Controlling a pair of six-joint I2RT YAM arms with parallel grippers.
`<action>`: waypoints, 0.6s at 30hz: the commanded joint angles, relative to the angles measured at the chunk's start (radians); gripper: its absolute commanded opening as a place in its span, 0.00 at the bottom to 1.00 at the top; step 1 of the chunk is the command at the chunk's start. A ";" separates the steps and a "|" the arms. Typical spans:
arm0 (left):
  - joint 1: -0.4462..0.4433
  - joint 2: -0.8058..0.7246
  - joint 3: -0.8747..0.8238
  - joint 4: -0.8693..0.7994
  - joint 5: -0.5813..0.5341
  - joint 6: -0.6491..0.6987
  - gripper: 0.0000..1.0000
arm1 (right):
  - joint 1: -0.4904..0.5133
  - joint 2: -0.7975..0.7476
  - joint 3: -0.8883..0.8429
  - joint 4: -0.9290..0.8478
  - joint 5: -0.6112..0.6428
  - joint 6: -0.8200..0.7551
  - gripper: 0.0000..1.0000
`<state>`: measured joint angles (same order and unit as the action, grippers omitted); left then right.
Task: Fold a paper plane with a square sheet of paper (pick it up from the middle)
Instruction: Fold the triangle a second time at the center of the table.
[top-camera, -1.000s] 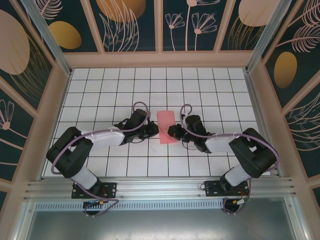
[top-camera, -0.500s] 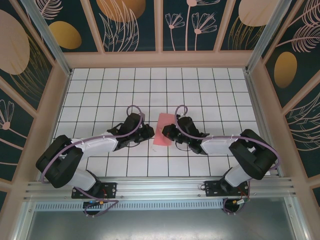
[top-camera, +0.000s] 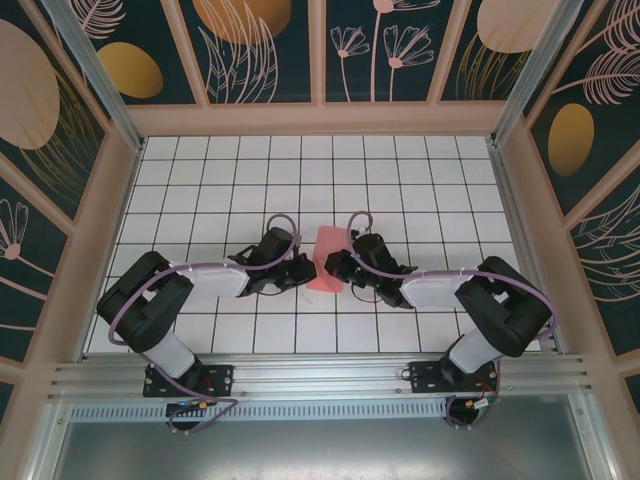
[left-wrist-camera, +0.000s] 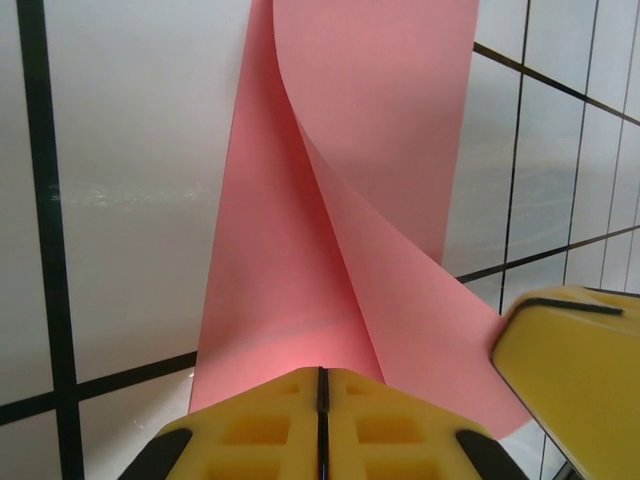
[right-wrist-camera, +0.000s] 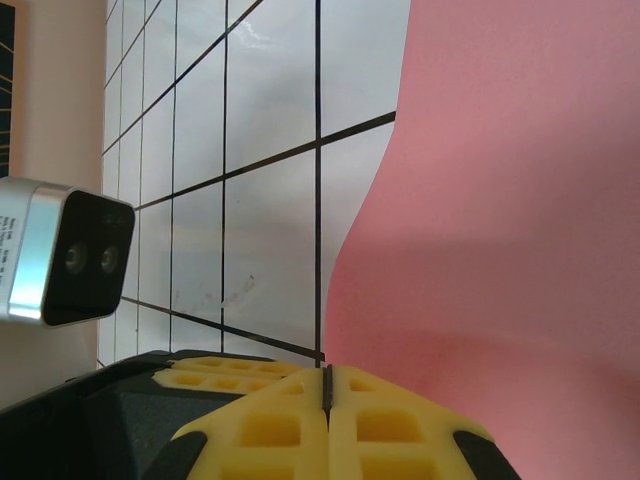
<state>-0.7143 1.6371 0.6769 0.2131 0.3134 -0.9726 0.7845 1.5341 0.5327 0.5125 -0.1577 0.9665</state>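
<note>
The left hand is resting at 9 o'clock of the square sheet of paper. Its fingers are slightly open and touching the edge (I cannot tell if paper is caught between them). The right hand, pressed together, is sitting at 3 o'clock. The sheet is lying on the counter with one flap curling up. I think that flap is needing a slow pull across, with corners matching, before the crease gets pressed.

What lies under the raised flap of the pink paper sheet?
Under the curled flap of the square sheet of paper you see its own lower layer, flat on the white grid table. What lies beneath that layer is covered and cannot be seen.
</note>
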 joint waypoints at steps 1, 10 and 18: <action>-0.002 0.037 0.026 -0.012 -0.006 0.023 0.11 | -0.008 0.005 -0.025 0.026 -0.003 -0.032 0.00; -0.001 0.091 0.033 -0.043 -0.020 0.055 0.11 | -0.071 0.003 -0.034 0.008 -0.095 -0.123 0.00; -0.002 0.116 0.039 -0.052 -0.022 0.067 0.11 | -0.142 0.029 -0.010 -0.029 -0.180 -0.233 0.00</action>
<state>-0.7143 1.7184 0.7086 0.2020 0.3069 -0.9337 0.6594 1.5398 0.5079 0.5068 -0.2859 0.8040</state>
